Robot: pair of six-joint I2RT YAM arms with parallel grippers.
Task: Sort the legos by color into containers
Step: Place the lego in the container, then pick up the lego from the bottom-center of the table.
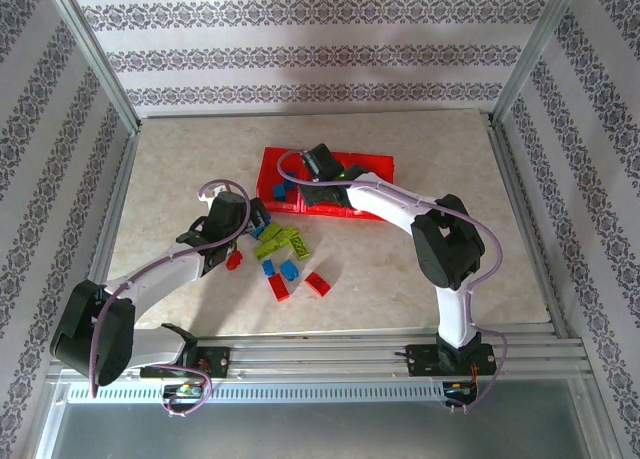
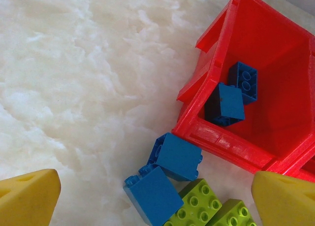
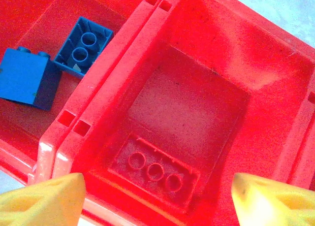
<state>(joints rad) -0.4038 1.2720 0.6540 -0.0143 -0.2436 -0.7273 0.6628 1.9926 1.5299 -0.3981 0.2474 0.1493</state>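
Gaping right pincer [image 3: 157, 201] over a red brick [image 3: 154, 172] in the tray [image 3: 211, 44] — left pincer [image 2: 156, 199] spread.

Bare table [image 2: 74, 63] beside tray [image 2: 216, 135], 2 blue bricks [image 2: 176, 157] at its wall

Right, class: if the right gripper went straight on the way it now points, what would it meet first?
Most likely the red studded plastic brick lying in the middle compartment of the translucent red plastic tray, below the open right gripper; depth is hard to judge.
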